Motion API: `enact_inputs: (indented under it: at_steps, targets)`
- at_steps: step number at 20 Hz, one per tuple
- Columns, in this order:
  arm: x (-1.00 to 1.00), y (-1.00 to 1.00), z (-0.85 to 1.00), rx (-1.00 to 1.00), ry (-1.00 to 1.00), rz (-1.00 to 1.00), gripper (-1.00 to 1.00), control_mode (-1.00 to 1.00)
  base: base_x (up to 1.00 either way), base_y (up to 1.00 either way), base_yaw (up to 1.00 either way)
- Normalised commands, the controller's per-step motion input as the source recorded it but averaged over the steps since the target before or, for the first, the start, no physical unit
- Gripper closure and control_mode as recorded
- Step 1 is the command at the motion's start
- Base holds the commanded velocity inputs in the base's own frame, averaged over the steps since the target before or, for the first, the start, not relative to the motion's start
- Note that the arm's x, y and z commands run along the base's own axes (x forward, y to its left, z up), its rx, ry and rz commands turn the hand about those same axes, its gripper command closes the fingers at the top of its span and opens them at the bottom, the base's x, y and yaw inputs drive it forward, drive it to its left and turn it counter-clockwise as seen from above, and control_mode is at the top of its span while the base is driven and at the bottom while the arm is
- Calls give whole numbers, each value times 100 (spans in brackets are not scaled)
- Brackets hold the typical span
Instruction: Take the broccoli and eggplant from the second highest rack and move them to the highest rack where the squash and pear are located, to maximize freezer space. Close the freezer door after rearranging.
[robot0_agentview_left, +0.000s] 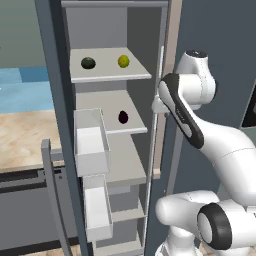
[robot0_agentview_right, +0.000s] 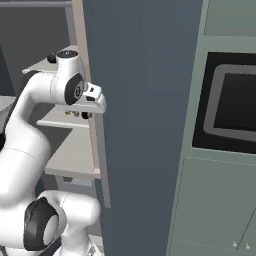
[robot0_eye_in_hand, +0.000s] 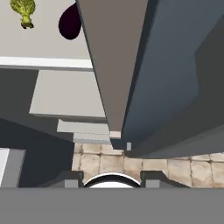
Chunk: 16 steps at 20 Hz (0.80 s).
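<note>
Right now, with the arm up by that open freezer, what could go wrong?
The gripper sits right beside the freezer's side wall, so reaching in could knock the frame. The eggplant and broccoli lie close together on the second rack; grabbing one might nudge the other. The eggplant looks rounded and may roll.
</note>
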Motion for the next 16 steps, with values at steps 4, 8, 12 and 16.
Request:
enact_inputs:
  at_steps: [4,8,12,16]
  targets:
    - [-33,0,15,0,-12,0,-100,-100,0,0,0]
    - [-72,0,55,0,-25,0,-100,-100,0,0,0]
    - [-56,0,52,0,-25,0,-100,-100,0,0,0]
    - [-56,0,42,0,-26,0,-100,-100,0,0,0]
